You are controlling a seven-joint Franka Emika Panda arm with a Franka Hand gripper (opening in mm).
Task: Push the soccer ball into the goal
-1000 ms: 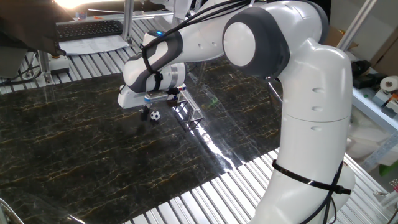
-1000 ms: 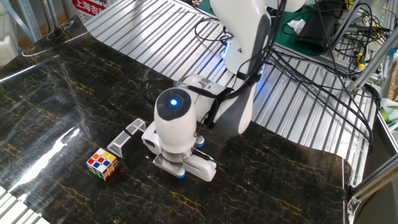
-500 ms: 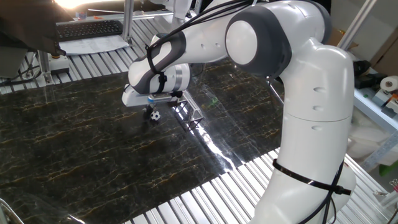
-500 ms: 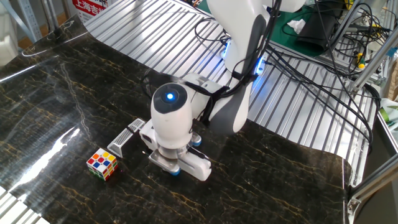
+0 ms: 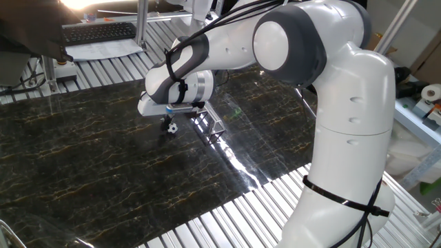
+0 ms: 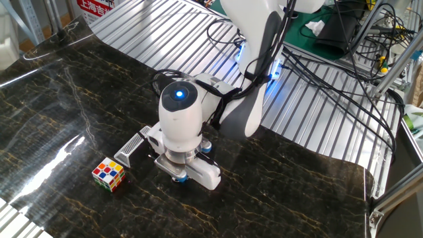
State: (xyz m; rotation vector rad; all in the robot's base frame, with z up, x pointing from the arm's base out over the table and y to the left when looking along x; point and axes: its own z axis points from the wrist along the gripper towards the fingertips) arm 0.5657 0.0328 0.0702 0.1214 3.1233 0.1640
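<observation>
A dark marbled worktop (image 5: 83, 158) is lying over ribbed metal, centre frame. The tiny black-patched soccer ball (image 5: 170, 127) is sitting beside the goal (image 5: 212, 122). Whether the fingers (image 5: 167, 118) are released is impossible to tell.

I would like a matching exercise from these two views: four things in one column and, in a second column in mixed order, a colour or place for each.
Things
1. soccer ball
2. goal
3. puzzle cube
4. pincer

Descriptions
A. many colours, standing apart on the dark marble mat
B. white with black patches, on the mat
C. silvery thin bars, beside the ball
D. right beside the ball, under the white wrist

Pairs: 1-B, 2-C, 3-A, 4-D
</observation>
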